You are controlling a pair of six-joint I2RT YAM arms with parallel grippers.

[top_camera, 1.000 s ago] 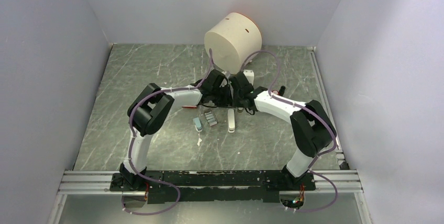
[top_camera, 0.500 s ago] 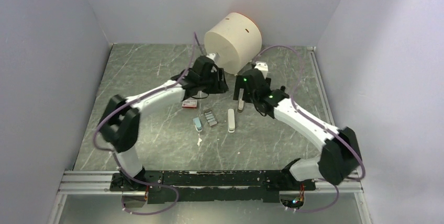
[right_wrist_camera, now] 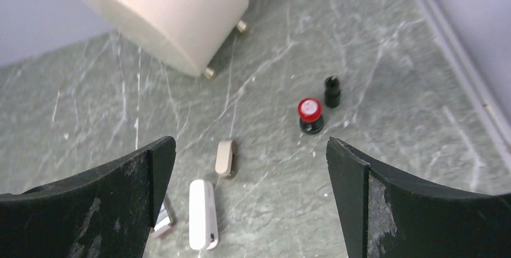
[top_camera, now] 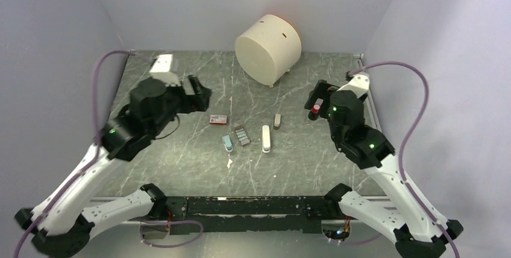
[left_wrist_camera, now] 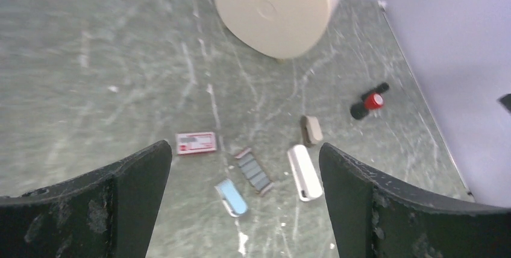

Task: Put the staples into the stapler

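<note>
Grey-green marbled surface (top_camera: 181, 167) inside pale lavender walls (top_camera: 60, 29), two arms bolted at the near edge. Big cream cylinder (top_camera: 268, 48) lies tipped on its side at the rear centre, small feet showing in the right wrist view. Staples (top_camera: 242, 135) lie flat on the surface near the middle, several dark-grey strips side by side in a short row, nothing holding them. They sit between a small light-blue item (top_camera: 227, 143) on their left and the white stapler (top_camera: 266, 138) on their right, close to both, touching neither as far as the left wrist view shows. Red-and-white box (top_camera: 219, 119) lies just behind and left of the staples. Small beige piece (top_camera: 277, 120) lies just behind the stapler's far end, apart from it. Red-capped black object (top_camera: 314, 110) stands further right, with a small black item (right_wrist_camera: 331, 91) beside it, seen in both wrist views. Tiny white scrap (top_camera: 229, 163) lies nearer the arm bases than the blue item. Left arm (top_camera: 129, 131) is raised over the left side of the surface, well apart from the staples; its jaws are spread wide, dark fingers (left_wrist_camera: 120, 204) at the edges of the wrist view, gripping nothing. Right arm (top_camera: 355, 137) is raised at the right side; its jaws are also spread wide and hold nothing, fingers (right_wrist_camera: 385, 204) framing the stapler, beige piece and red-capped object below.
</note>
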